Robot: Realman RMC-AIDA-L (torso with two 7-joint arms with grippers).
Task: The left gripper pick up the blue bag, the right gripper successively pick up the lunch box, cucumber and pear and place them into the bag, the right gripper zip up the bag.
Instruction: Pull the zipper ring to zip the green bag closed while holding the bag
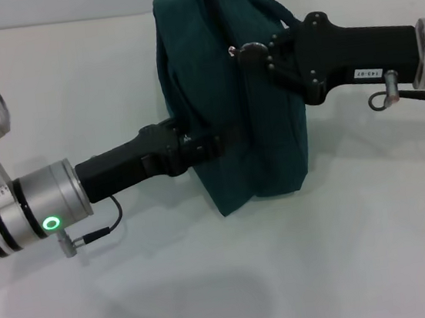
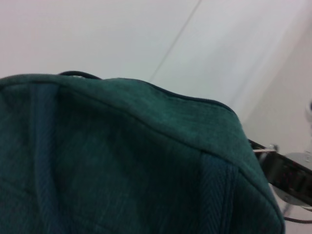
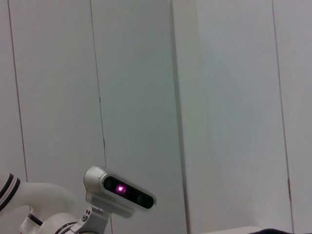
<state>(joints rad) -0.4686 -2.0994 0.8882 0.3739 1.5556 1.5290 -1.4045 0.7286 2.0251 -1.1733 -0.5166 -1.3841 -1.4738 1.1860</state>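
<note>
The blue bag (image 1: 225,103) stands upright on the white table (image 1: 326,261), between the two arms. The left gripper (image 1: 209,145) is closed on the bag's left side. The right gripper (image 1: 249,50) is at the bag's top by the zip, and its fingers are closed.

From my seat, the only surface I see in the head view is a plain white table (image 1: 350,266), matte, with soft grey shadows on it. Behind it a pale wall (image 1: 62,5) meets the table's far edge along a faint line. The right wrist view gives me tall white wall panels (image 3: 224,97) split by thin dark vertical seams, and low down a silver camera housing (image 3: 119,191) with a small magenta light.
</note>
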